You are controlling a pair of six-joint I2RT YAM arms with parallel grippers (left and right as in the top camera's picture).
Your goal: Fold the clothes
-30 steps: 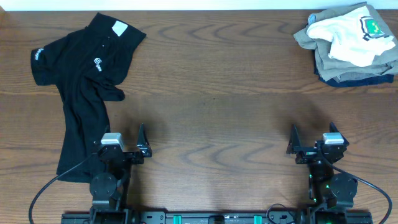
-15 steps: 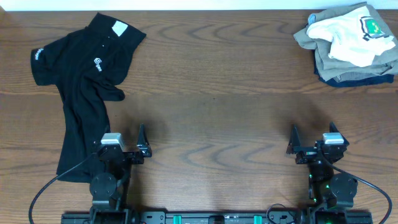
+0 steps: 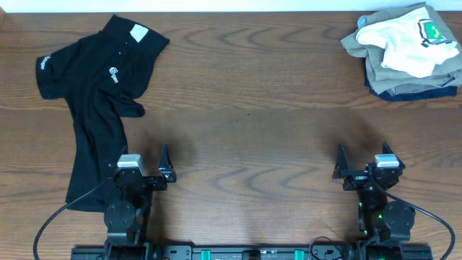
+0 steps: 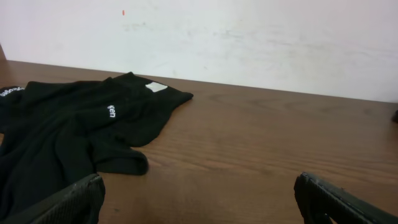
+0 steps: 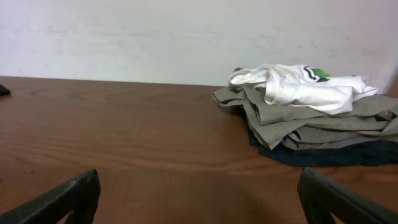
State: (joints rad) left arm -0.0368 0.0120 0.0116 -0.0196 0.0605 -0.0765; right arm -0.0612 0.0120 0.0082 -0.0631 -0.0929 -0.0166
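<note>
A black short-sleeved polo shirt (image 3: 94, 94) lies crumpled at ten o'clock on the wooden worktop (image 3: 245, 108) — left fingers (image 3: 164, 156) and right fingers (image 3: 341, 156) stand wide, empty.

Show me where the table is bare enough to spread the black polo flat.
The wide middle of the table is bare, from the black polo shirt across to the pile of folded garments, and down to the strip between the left end effector and right end effector. Crowded: the left side and the far right corner.

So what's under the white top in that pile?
Under the white top: a folded khaki garment, then a navy one at the bottom. Anything tucked between is covered.
</note>
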